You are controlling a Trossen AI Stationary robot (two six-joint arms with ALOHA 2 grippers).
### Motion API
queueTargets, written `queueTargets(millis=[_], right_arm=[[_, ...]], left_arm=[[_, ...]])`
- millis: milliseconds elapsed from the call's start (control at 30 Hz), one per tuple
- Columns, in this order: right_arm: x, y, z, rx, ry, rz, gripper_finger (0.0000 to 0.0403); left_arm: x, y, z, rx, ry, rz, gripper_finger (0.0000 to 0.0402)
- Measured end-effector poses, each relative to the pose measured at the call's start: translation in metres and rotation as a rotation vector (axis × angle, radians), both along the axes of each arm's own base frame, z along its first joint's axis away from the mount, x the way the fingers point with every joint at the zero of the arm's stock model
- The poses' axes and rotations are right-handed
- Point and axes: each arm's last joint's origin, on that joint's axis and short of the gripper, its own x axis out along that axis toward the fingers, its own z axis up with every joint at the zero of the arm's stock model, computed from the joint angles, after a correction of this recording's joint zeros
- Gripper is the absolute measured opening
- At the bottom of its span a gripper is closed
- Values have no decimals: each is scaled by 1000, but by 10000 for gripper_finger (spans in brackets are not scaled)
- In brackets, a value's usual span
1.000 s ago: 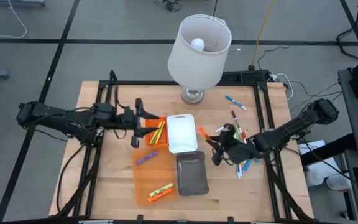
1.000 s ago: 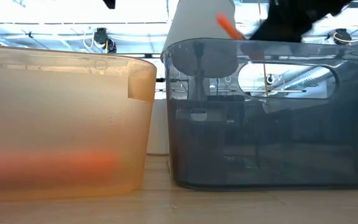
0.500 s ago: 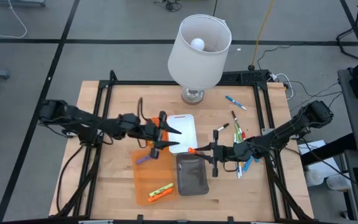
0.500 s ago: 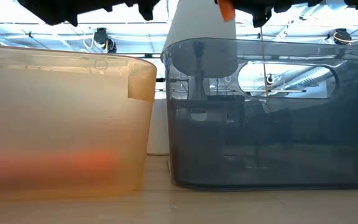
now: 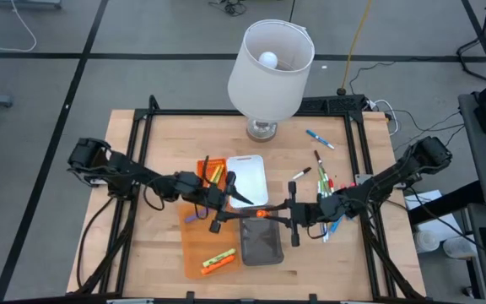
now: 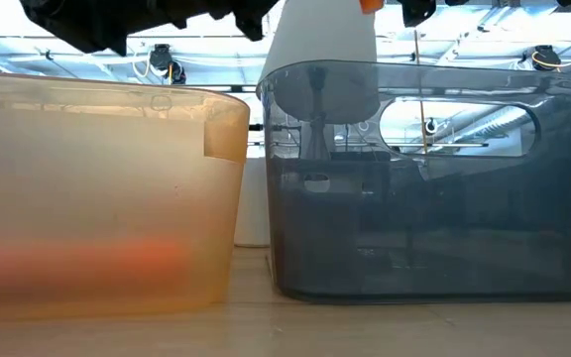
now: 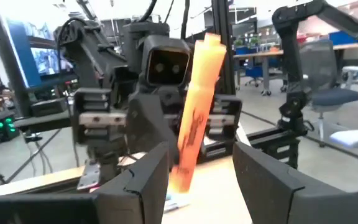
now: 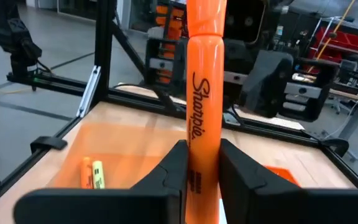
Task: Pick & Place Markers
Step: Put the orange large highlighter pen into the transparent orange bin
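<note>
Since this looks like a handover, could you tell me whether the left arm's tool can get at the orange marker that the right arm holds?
Probably yes. The left tool is open and faces the orange marker, which the right tool grips at one end; in the left wrist view nothing stands between.

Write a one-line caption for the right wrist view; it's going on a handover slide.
Right gripper holds an orange Sharpie marker upright, facing the left gripper above the dark grey bin.

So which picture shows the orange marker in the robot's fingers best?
The right wrist view: the orange marker fills it, clamped in the right gripper. The left wrist view shows it farther off, the high view a speck, the low view just a tip.
</note>
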Motion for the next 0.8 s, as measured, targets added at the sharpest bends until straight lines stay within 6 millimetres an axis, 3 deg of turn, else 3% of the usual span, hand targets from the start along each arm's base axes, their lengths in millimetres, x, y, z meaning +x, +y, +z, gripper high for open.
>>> queueTargets(millis=[400,800], right_arm=[[-5,0,-9,17,12,6,48],[-5,0,-8,29,-4,6,48]], left_arm=[[57,-25,5,70,-22,-2,184],[67,-26,8,92,-22,9,170]])
